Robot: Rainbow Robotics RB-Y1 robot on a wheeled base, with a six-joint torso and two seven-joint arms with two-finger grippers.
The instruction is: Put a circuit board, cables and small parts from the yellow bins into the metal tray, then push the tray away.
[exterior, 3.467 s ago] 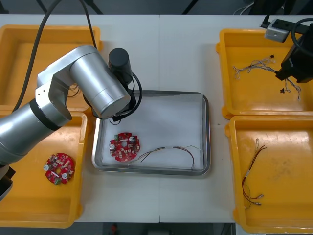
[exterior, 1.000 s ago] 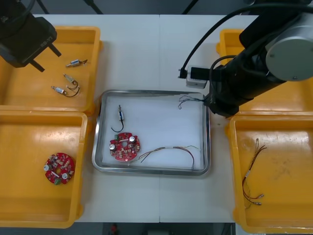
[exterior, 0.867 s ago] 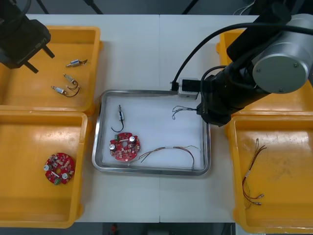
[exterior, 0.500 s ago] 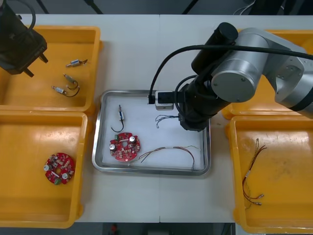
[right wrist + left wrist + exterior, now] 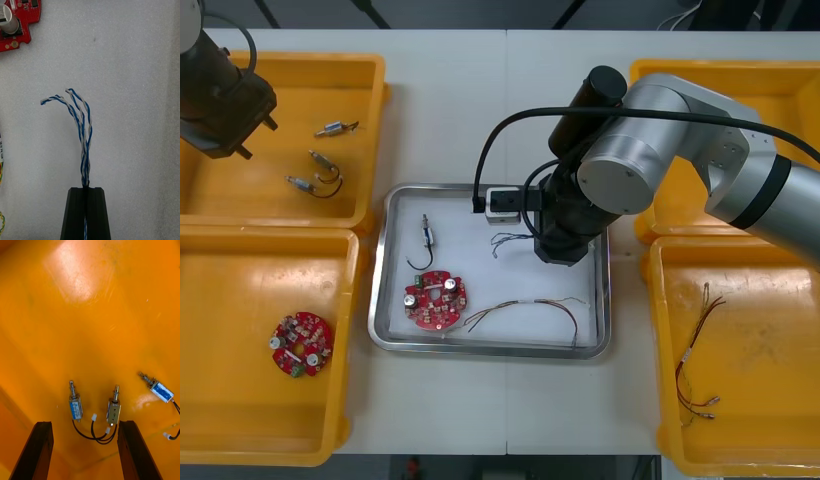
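**Right arm.** Reaches in from the counter's (image 5: 480, 110) right side across the far-right yellow bin (image 5: 795, 95). The silver forearm is angled toward the middle and the dark wrist is turned down over the far-right part of the metal tray (image 5: 602, 290).

**Right end effector** (image 5: 560, 243). In the wrist view, the right end effector (image 5: 86, 189) has its fingers pressed together on the twisted blue and white cable (image 5: 81, 123). The cable's strands fan out loose past the fingertips over the tray's white inside. In the front view the twisted blue and white cable (image 5: 508, 240) shows just beside the wrist, toward the tray's middle.

**Left arm.** Its dark wrist is at the far-left corner.

**Left end effector** (image 5: 256, 138). Hangs over the far-left yellow bin (image 5: 280, 90). In the wrist view, the left end effector (image 5: 84, 423) has its fingers standing well apart with nothing between them, above the bin floor (image 5: 90, 315).

**Tray contents.**
- One round red circuit board (image 5: 434, 298) at the near-left part; it also shows in the right wrist view (image 5: 15, 17).
- One small metal part with a black lead (image 5: 426, 240), just beyond the board.
- One thin cable (image 5: 530, 308) curving along the near side.

**Far-left bin.** Holds three small metal parts (image 5: 323, 160) (image 5: 113, 408).

**Near-left yellow bin** (image 5: 240, 300). Holds a second circuit board (image 5: 302, 344).

**Near-right yellow bin** (image 5: 770, 330). Holds a thin reddish cable (image 5: 695, 350).
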